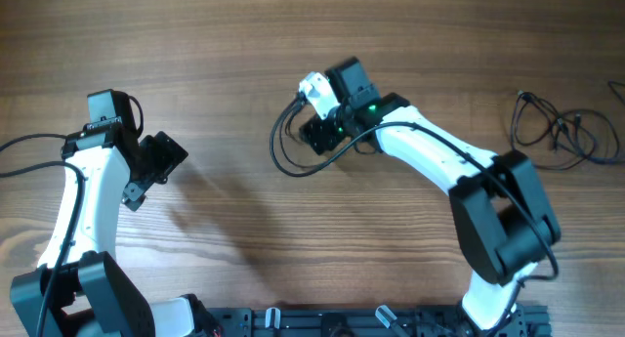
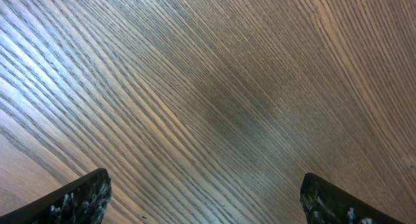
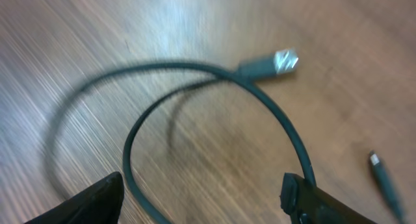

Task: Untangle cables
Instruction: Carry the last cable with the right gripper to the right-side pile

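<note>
Table (image 1: 195,63) | cable loop (image 1: 274,147) centre, tangle (image 1: 557,132) right edge, well apart

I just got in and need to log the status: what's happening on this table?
It's an untangling job, in its early stages. The right hand is open and hovers over a loose dark cable with a silver plug near the middle of the table, but is not closed on it. The left hand is open over bare wood and holds nothing. A tangle of cables lies at the far right.
</note>
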Controlling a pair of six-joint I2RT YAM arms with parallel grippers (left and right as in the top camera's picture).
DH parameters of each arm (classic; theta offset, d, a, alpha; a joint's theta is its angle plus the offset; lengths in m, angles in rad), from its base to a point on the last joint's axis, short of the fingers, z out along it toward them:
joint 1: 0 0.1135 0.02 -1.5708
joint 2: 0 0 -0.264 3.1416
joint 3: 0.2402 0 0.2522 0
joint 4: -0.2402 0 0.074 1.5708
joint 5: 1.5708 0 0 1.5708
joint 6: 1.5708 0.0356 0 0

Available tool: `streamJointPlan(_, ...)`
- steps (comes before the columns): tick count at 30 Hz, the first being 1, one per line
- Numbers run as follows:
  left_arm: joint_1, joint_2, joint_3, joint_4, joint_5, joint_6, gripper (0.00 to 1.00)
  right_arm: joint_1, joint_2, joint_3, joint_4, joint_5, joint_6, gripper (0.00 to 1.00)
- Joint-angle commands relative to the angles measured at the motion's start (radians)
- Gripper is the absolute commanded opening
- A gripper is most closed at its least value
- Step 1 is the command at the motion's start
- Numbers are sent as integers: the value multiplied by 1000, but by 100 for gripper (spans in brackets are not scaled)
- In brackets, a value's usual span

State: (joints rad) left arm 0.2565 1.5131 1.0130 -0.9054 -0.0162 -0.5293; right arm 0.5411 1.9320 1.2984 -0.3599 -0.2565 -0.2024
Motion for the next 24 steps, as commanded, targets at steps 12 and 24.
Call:
streamJointPlan(12, 3, 7, 12, -1, 9, -10, 95, -6, -121, 35, -88, 131, -63, 90)
streamJointPlan(24, 3, 7, 12, -2, 9, -10, 95, -37, 37, 35, -112, 192, -182, 95)
